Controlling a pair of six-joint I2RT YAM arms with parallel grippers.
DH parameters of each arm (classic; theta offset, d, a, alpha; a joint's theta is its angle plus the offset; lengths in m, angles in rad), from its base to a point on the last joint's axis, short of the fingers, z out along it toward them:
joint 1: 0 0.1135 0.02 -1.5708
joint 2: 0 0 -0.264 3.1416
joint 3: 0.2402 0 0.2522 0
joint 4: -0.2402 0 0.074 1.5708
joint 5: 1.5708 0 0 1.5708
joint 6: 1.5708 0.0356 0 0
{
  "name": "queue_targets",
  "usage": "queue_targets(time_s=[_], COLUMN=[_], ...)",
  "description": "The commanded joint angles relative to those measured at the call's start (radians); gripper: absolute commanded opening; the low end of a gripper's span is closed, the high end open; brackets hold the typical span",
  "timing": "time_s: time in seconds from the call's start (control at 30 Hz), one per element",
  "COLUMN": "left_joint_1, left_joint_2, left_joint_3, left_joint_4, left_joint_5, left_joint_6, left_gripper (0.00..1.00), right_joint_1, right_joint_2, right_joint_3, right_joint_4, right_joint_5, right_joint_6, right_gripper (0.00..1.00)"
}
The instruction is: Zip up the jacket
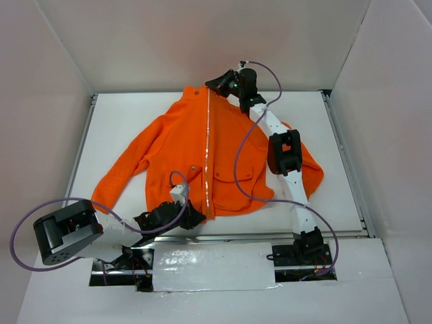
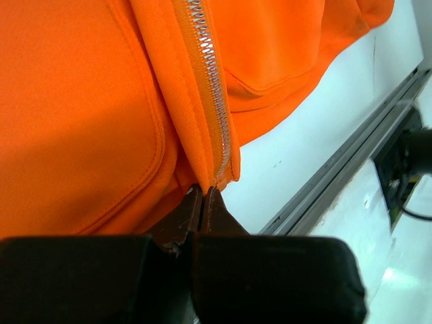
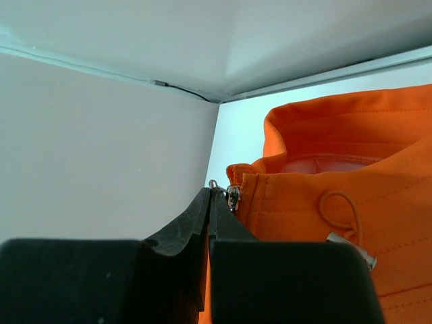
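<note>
**Jacket spread out with its collar lifted, one gripper at each end of the zipper**

The orange jacket (image 1: 182, 155) lies spread face-up on the white table (image 1: 324, 196), with its collar (image 1: 196, 91) lifted at the far side, its hem at the near edge and both sleeves angled out to left and right. The pale zipper (image 1: 208, 155) runs in a straight line from hem to collar, and its two sides meet along the whole visible length. A flapped pocket (image 1: 233, 179) sits just right of the zipper, toward the hem.

The left gripper (image 1: 196, 214) lies at the near end of the zipper. In the left wrist view its fingers are pressed together (image 2: 202, 192), pinching the hem edge of the jacket directly below the zipper's (image 2: 209, 81) bottom end.

The right gripper (image 1: 214, 84) reaches to the far end, at the collar. In the right wrist view its fingers are closed (image 3: 210, 192) on the small metal zipper pull (image 3: 233, 198) at the top of the collar (image 3: 337, 128). An orange cord loop (image 3: 341, 209) lies on the collar just right of the pull. A purple cable (image 1: 237, 155) from the right arm drapes across the jacket's right front.
</note>
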Motion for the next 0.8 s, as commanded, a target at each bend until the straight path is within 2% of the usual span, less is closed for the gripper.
queue_targets(time_s=[0.0,0.3,0.43,0.57,0.67,0.77], left_joint_1=[-0.024,-0.026,-0.026,-0.026,-0.027,-0.033], left_joint_2=[0.011,0.04,0.092,0.143,0.154,0.126], left_joint_3=[-0.036,-0.05,-0.031,0.003,0.016,0.027], left_joint_4=[-0.024,-0.047,-0.007,0.012,0.012,-0.033], left_joint_5=[0.019,-0.052,-0.046,-0.004,0.01,0.0], left_joint_6=[-0.053,-0.102,-0.108,-0.111,-0.115,-0.111], left_gripper=[0.0,0.0,0.0,0.0,0.0,0.0], right_joint_1=[-0.057,-0.134,-0.122,-0.1,-0.099,-0.094], right_joint_2=[-0.041,-0.136,-0.145,-0.083,0.012,0.004], right_joint_3=[0.111,0.102,0.074,0.025,0.077,0.071], right_joint_4=[0.156,0.234,0.229,0.263,0.289,0.228], right_joint_5=[0.108,0.061,0.006,-0.048,-0.077,-0.024], right_joint_6=[-0.023,0.119,0.11,0.147,0.206,0.125], right_gripper=[0.0,0.0,0.0,0.02,0.04,0.12])
